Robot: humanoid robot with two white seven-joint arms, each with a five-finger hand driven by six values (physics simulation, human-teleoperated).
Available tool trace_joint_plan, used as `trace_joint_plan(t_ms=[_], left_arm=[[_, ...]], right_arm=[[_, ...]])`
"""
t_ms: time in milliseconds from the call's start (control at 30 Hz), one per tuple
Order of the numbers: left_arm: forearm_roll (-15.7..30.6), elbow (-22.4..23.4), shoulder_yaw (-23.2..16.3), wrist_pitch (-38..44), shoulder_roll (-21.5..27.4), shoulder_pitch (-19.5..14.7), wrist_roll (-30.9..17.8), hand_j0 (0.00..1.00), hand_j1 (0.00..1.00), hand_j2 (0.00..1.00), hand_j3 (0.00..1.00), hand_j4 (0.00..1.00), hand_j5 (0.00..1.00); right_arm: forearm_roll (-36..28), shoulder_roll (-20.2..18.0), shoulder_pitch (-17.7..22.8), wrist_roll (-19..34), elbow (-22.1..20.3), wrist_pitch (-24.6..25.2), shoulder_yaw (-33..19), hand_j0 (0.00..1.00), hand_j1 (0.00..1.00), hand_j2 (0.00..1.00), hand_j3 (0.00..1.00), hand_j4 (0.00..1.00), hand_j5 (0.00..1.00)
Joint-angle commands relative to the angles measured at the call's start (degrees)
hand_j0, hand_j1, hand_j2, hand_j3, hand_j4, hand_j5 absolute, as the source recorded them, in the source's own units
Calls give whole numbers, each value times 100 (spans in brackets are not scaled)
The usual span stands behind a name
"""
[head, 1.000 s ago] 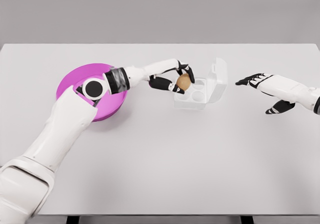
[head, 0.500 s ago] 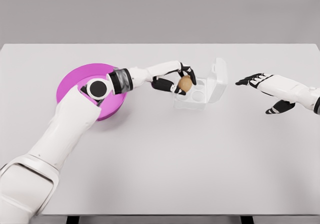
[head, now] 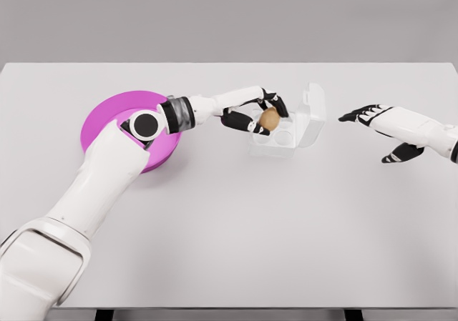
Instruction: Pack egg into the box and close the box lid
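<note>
A brown egg (head: pixel 270 119) is held in my left hand (head: pixel 262 116), whose black fingers are shut around it. The hand hangs over the left cells of a clear plastic egg box (head: pixel 280 137) near the table's middle. The box's lid (head: pixel 312 114) stands open, hinged up on the right side. My right hand (head: pixel 378 129) hovers to the right of the box, apart from it, fingers spread and holding nothing.
A magenta round bowl (head: pixel 107 115) lies at the left, partly hidden behind my left forearm. The white table (head: pixel 236 235) stretches wide in front of the box.
My left hand has carried the egg a little to the right, further over the box's cells. The right hand has stayed put.
</note>
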Motion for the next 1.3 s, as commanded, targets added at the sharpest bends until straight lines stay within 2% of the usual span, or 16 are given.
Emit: trace_joint_plan(t_ms=[0, 467, 600, 667, 700, 733, 800, 867, 933, 1000, 1067, 1267], left_arm=[[39, -2, 9, 13, -4, 0, 3, 69, 69, 69, 69, 69, 69], [48, -11, 9, 21, 22, -9, 3, 76, 76, 76, 76, 76, 76], [100, -64, 18, 21, 136, -18, 3, 98, 98, 98, 98, 98, 98], [118, -169, 149, 13, 189, -18, 3, 100, 100, 100, 100, 100, 100], [144, -406, 228, 13, 268, 0, 3, 100, 100, 100, 100, 100, 100], [179, -555, 272, 13, 408, 18, 3, 100, 100, 100, 100, 100, 100], [390, -1162, 422, 21, 804, 97, 3, 100, 100, 100, 100, 100, 100], [812, -1470, 413, 13, 1155, 114, 3, 100, 100, 100, 100, 100, 100], [1330, -2278, 413, 13, 1823, 386, 3, 100, 100, 100, 100, 100, 100], [1726, -2779, 413, -49, 2333, 571, 3, 100, 100, 100, 100, 100, 100], [2025, -2990, 413, -724, 2711, 659, 3, 100, 100, 100, 100, 100, 100], [2333, -3043, 431, -772, 3362, 817, 3, 100, 100, 100, 100, 100, 100]], right_arm=[[-38, -13, 0, -3, 4, 17, -18, 100, 100, 100, 100, 100, 100], [-29, -22, -18, -3, -13, 17, -18, 100, 100, 100, 100, 100, 100], [-29, 4, -18, -3, -40, 35, -18, 100, 100, 100, 100, 100, 100], [-29, 39, -18, -3, -40, 35, -9, 100, 100, 100, 100, 100, 100], [-29, 57, -18, -3, -40, 35, 0, 100, 100, 100, 100, 100, 100], [-29, 57, -18, -3, -40, 35, 8, 100, 100, 100, 100, 100, 100], [-29, 75, -26, -3, -48, 44, 35, 100, 100, 100, 100, 100, 100], [-29, 75, -26, -3, -48, 44, 35, 100, 100, 100, 100, 100, 100], [-29, 84, -26, -3, -48, 52, 44, 100, 100, 100, 100, 100, 100], [-29, 84, -26, -3, -57, 52, 44, 100, 100, 100, 100, 100, 100], [-38, 92, -18, -3, -276, 79, 52, 100, 100, 100, 100, 100, 100], [-38, 163, 26, -3, -549, 202, 52, 100, 100, 100, 100, 100, 100]])
